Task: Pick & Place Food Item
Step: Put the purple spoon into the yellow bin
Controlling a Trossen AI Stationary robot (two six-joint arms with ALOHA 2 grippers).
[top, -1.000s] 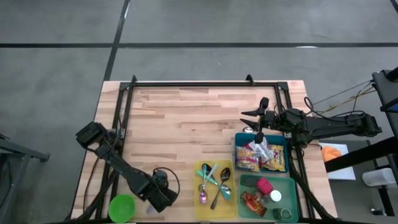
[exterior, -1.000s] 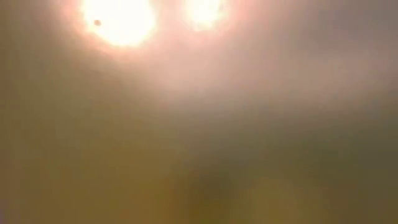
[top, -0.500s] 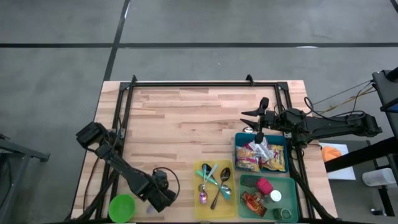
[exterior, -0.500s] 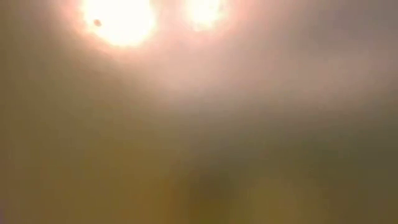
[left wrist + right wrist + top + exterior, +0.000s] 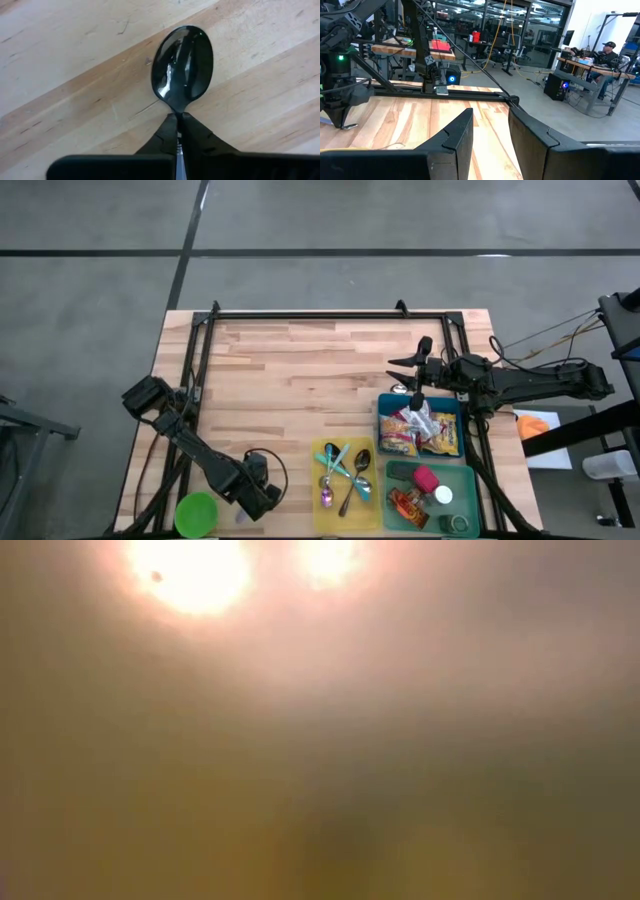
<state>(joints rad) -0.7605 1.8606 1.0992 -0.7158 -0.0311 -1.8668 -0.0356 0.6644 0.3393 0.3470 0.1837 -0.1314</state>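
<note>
Left tool (image 5: 178, 131) pinched tight on black spoon (image 5: 183, 65) neck, handle partly hidden, low view washed out, right tool (image 5: 490, 135) parted, empty, above surface (image 5: 300, 380).

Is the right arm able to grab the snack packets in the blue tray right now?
Probably yes. The right gripper hangs open just beside the blue tray, and the snack packets lie uncovered on top.
</note>
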